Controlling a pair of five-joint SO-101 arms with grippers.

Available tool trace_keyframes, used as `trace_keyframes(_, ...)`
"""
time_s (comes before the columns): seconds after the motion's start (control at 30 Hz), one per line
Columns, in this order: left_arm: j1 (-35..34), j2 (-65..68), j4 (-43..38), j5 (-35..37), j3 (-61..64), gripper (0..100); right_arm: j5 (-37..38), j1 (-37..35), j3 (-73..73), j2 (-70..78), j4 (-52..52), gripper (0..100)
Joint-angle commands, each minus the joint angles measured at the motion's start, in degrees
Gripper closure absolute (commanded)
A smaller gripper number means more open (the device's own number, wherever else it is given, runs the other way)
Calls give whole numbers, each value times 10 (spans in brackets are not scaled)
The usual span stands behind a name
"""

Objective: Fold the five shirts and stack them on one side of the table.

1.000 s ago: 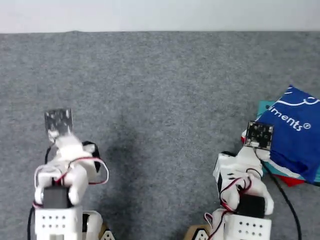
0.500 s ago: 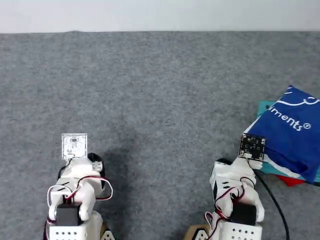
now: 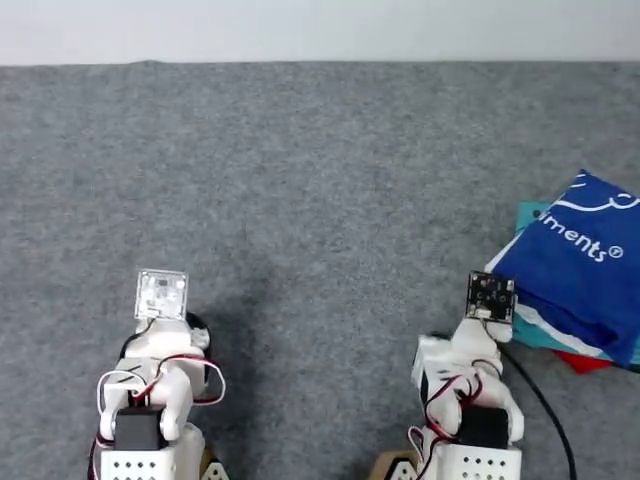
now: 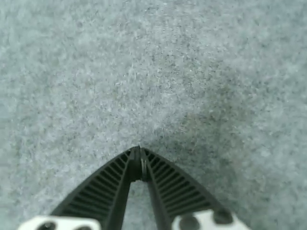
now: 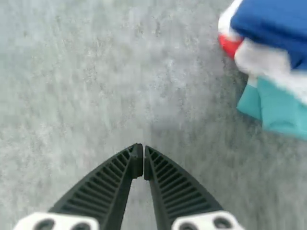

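A stack of folded shirts lies at the table's right edge, a blue one on top over teal, white and red layers. In the right wrist view the stack sits ahead and to one side of my right gripper, which is shut and empty over bare grey felt. My left gripper is shut too, holding nothing, above bare felt. In the high view both arms are drawn back at the near edge, the left arm at lower left and the right arm just left of the stack.
Grey felt covers the whole table, open across the middle and the far side. A white wall runs along the far edge. A black cable trails from the right arm near the stack.
Both arms have drawn back toward the near edge. The right arm moved left, away from the shirt stack. The left arm pulled in and shifted slightly right.
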Motion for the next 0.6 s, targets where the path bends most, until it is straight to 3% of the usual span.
trace_keyframes(0.0,0,-3,18,-53,-4,994,4,-1,9,-3,29,990)
trace_keyframes(0.57,0,-3,55,-72,-4,994,5,-3,9,-4,31,990)
